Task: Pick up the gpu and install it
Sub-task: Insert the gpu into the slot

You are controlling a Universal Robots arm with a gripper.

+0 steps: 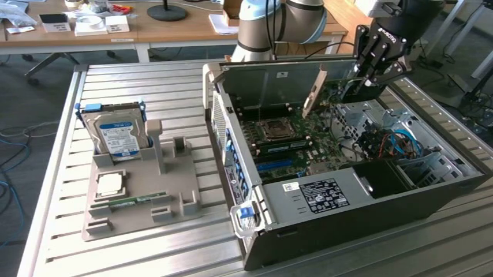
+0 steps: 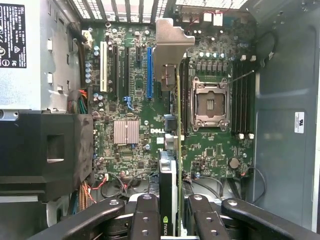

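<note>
The gpu [image 1: 333, 89] hangs tilted above the open computer case [image 1: 339, 228], its pale metal bracket [image 1: 313, 95] toward the exterior view's left. My gripper [image 1: 361, 86] is shut on the card's end toward the exterior view's right. In the wrist view the gpu [image 2: 178, 150] appears edge-on as a thin green board with its bracket [image 2: 170, 45] at the far end, held between my two black fingers [image 2: 147, 220]. It hovers over the motherboard [image 2: 125, 100], between the blue slot [image 2: 149, 72] and the CPU socket [image 2: 210, 102], not touching either.
A grey fixture [image 1: 165, 190] on the slatted table holds an upright hard drive [image 1: 115, 130], a CPU [image 1: 110, 184] and a RAM stick [image 1: 135, 202]. Inside the case sit a power supply [image 1: 324, 196] and cables [image 1: 396, 141]. A cluttered desk [image 1: 154, 29] stands behind.
</note>
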